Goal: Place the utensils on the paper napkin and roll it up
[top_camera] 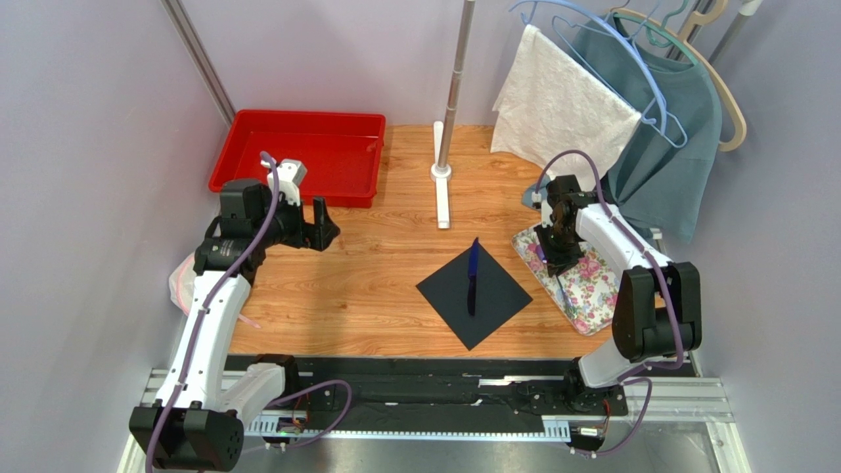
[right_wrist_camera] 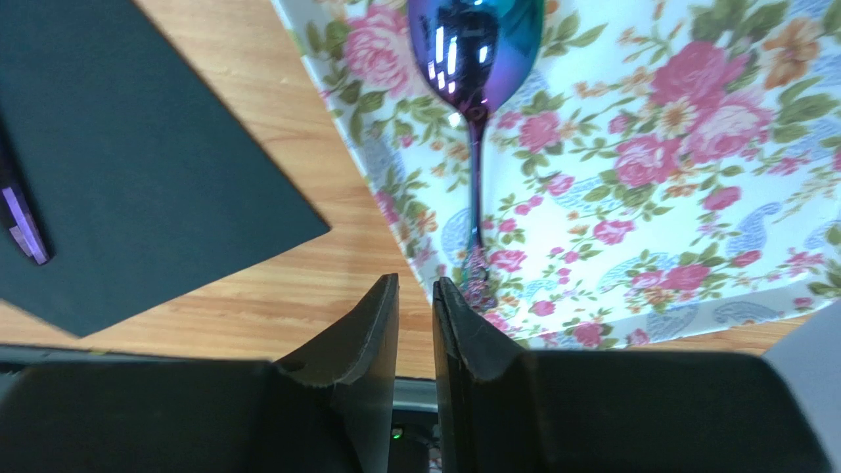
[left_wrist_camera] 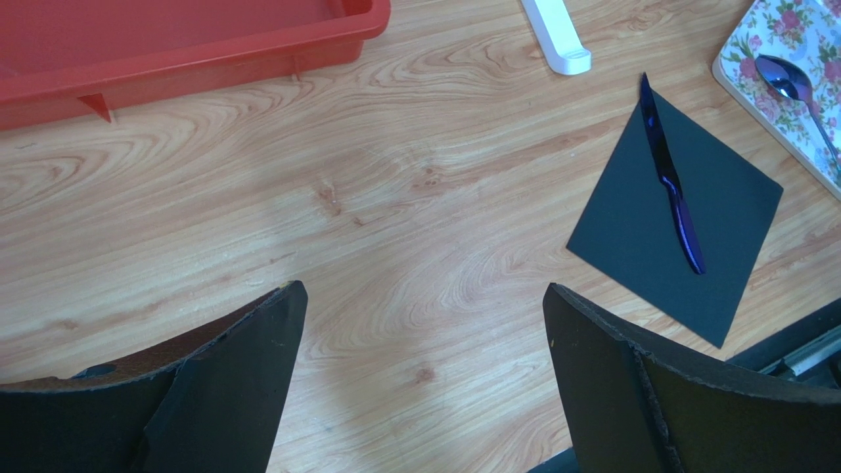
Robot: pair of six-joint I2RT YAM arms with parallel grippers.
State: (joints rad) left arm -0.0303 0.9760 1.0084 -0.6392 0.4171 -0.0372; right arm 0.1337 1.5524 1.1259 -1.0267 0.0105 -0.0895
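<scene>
The black paper napkin (top_camera: 496, 296) lies as a diamond on the wooden table, with one dark blue knife (top_camera: 473, 274) lengthwise on it; both show in the left wrist view, napkin (left_wrist_camera: 632, 222) and knife (left_wrist_camera: 671, 187). An iridescent blue-purple spoon (right_wrist_camera: 476, 59) lies on the floral mat (right_wrist_camera: 671, 197), also in the left wrist view (left_wrist_camera: 790, 79). My right gripper (right_wrist_camera: 417, 286) hangs low at the mat's near-left edge, jaws almost together and empty, the spoon's handle end just beside its right finger. My left gripper (left_wrist_camera: 424, 325) is wide open and empty, left of the napkin near the red tray.
A red tray (top_camera: 296, 148) sits at the back left. A white pole stand (top_camera: 444, 168) rises at the back centre. A white cloth (top_camera: 563, 103) and a teal garment (top_camera: 661, 148) hang on hangers at the back right. A plastic bag (top_camera: 183, 281) lies at the left edge.
</scene>
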